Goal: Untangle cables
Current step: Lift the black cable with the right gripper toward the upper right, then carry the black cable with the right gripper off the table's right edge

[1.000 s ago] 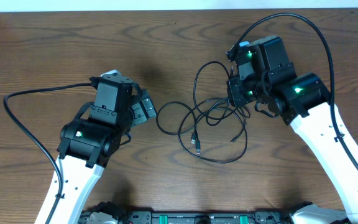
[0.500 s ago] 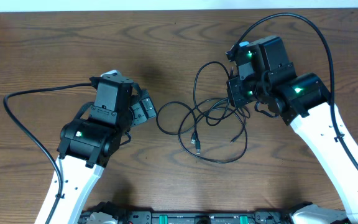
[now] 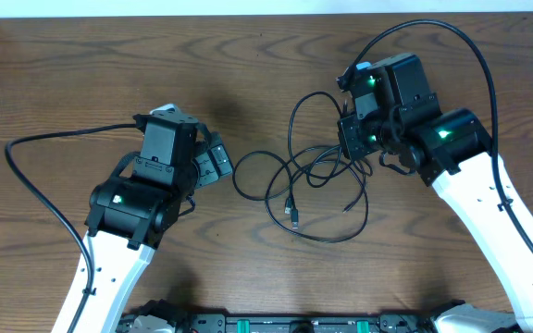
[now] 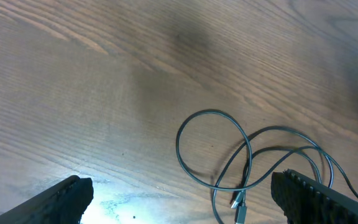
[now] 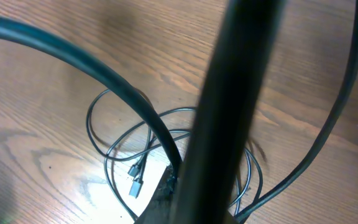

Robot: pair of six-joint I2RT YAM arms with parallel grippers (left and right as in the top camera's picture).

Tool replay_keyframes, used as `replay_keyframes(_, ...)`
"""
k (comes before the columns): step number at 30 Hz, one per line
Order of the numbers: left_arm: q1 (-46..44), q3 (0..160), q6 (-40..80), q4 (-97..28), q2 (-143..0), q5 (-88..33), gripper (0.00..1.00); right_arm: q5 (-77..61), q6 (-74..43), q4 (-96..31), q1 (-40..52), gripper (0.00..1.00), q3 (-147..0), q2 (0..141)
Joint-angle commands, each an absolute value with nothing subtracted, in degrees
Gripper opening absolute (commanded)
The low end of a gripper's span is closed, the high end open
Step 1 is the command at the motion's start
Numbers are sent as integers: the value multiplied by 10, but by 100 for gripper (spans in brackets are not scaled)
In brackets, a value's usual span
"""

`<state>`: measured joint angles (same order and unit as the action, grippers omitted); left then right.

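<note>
The cables [image 3: 315, 180] lie in a loose black tangle on the wooden table [image 3: 81, 74], between the two arms and closer to the right one; several loops overlap, and one larger loop sweeps toward the near edge. A small plug end [image 3: 292, 211] rests inside that loop.

The left gripper [image 3: 218, 162] sits just left of the tangle, apart from it. In its wrist view the two fingers [image 4: 67, 199] stand at opposite lower corners, spread wide with only wood and some loose cable lying below between them (it has hold of nothing); the nearest round loop of cable [image 4: 210, 112] lies ahead of the fingers, with a plug tip at the bottom edge.

The right gripper [image 3: 350, 139] hangs over the right edge of the tangle, where a tall loop rises to meet it. Its jaws are closed; in the wrist view a black strand runs straight into the fingertips [image 5: 169, 183] and appears pinched there, though blurred dark shapes close to the lens hide much of the contact. Below them the remaining loops and a plug [image 5: 135, 185] lie flat on the wood.
</note>
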<state>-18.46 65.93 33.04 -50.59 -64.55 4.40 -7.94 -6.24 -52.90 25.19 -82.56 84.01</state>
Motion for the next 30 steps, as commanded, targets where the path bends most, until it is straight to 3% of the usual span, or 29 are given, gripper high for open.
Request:
replay_keyframes(1,-182,666,333,-508,-644,45,98,-83,-55,-526,247,1,-830,839)
replay_keyframes(16,-182,666,333,-508,-644,45,98,-60,-68,-498,237,1,-811,893)
replay_keyframes(25,-182,666,333,-508,-644,45,98,-42,-30,-343,218,1,-813,901)
replay_keyframes(30,-182,666,333,-508,-644,45,98,43,-27,-168,163,1,-847,893)
